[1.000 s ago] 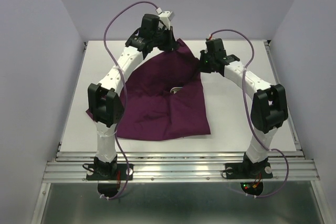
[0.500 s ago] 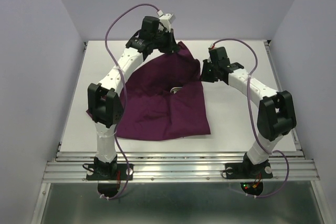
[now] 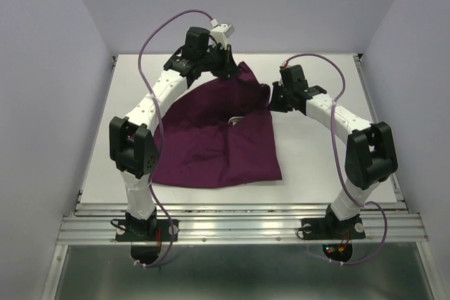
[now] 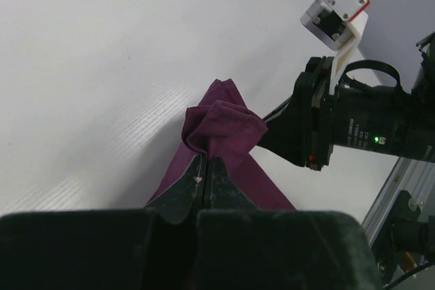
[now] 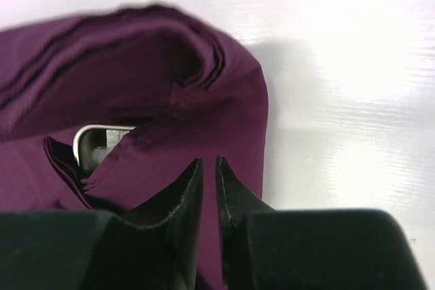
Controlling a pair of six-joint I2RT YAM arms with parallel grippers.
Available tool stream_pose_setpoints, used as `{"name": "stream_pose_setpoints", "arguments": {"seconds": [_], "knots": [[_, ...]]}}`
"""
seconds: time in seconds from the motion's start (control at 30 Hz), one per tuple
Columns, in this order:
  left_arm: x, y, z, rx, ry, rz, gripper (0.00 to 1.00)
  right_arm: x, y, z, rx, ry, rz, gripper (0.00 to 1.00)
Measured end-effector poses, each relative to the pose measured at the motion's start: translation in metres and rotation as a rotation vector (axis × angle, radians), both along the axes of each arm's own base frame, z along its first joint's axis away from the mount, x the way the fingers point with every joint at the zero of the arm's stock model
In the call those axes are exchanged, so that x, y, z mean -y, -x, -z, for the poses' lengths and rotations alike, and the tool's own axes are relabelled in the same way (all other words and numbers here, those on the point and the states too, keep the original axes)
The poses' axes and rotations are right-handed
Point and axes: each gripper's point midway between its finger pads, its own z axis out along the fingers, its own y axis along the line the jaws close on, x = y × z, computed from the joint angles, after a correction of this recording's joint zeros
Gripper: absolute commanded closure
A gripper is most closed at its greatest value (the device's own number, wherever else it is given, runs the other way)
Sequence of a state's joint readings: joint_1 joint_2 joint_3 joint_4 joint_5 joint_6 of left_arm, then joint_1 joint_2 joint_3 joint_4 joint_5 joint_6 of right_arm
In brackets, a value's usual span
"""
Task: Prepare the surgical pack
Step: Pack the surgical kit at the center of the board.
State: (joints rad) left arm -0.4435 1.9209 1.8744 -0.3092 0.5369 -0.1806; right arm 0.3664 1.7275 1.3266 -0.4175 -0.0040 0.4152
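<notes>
Clamping left jaws on the cloth [image 3: 211, 138] corner, holding right jaws nearly together at its edge, apparently for wrapping the tray [image 5: 95, 144].

We record the cloth [image 3: 218, 138] as plain dark purple, unpatterned. Toward 1 o'clock of its centre we see the tray [image 3: 237, 119] rim, shiny silver. The table [image 3: 316, 152] is white. The left arm [image 3: 158, 96] and right arm [image 3: 330, 114] are white with black joints; their cables [image 3: 151, 36] are purple.
</notes>
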Motion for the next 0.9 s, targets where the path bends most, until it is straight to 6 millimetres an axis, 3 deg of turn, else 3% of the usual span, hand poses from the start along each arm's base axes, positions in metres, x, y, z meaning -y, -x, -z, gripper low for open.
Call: {"name": "stream_pose_setpoints", "arguments": {"seconds": [0.13, 0.23, 0.43, 0.7, 0.9], "knots": [[-0.002, 0.016, 0.0, 0.007, 0.012, 0.033, 1.0, 0.011, -0.005, 0.0, 0.004, 0.01, 0.031, 0.81], [-0.002, 0.03, 0.001, 0.014, 0.013, 0.061, 1.0, 0.032, -0.013, 0.0, 0.004, 0.01, 0.086, 0.81], [-0.002, 0.068, 0.031, -0.022, -0.002, 0.133, 1.0, 0.067, -0.023, -0.001, 0.007, 0.013, 0.17, 0.81], [-0.006, 0.123, 0.072, -0.099, -0.031, 0.203, 1.0, 0.07, -0.024, -0.006, 0.015, 0.004, 0.176, 0.81], [-0.012, 0.151, 0.082, -0.112, -0.025, 0.218, 1.0, 0.068, -0.023, -0.006, 0.013, -0.003, 0.168, 0.82]]}}
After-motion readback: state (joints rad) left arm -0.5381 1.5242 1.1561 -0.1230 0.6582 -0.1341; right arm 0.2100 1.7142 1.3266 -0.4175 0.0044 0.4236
